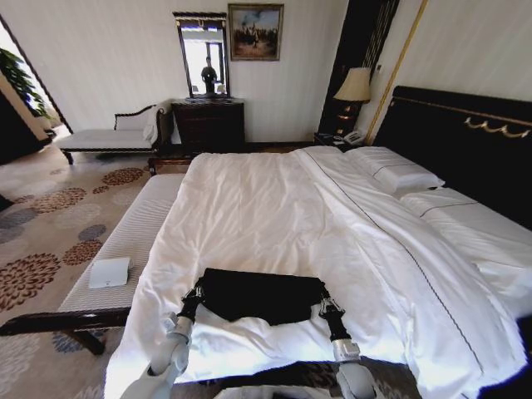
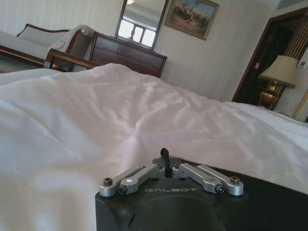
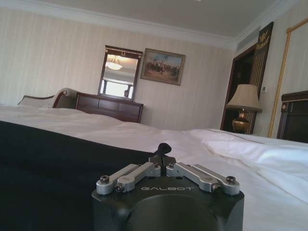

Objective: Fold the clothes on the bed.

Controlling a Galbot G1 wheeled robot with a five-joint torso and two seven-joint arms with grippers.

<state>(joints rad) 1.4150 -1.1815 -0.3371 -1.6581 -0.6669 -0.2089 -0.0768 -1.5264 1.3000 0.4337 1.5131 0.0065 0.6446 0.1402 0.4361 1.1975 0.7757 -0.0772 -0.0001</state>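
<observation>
The clothes, one black T-shirt (image 1: 259, 295), lie as a flat dark rectangle on the white bed (image 1: 274, 199) near its side edge closest to me. My left gripper (image 1: 194, 296) sits at the shirt's far left corner and my right gripper (image 1: 324, 302) at its far right corner. Both are shut, each pinching the black cloth. In the left wrist view the left gripper (image 2: 164, 155) has its fingers together, with black fabric (image 2: 274, 192) beside it. In the right wrist view the right gripper (image 3: 163, 149) is closed at the edge of the dark shirt (image 3: 57, 163).
A narrow white-cushioned bench (image 1: 125, 241) runs along the bed's left side with a small white box (image 1: 109, 272) on it. Pillows (image 1: 399, 170) and the dark headboard (image 1: 465, 141) lie at the right. A dresser (image 1: 208, 123) and lamp (image 1: 355, 87) stand by the far wall.
</observation>
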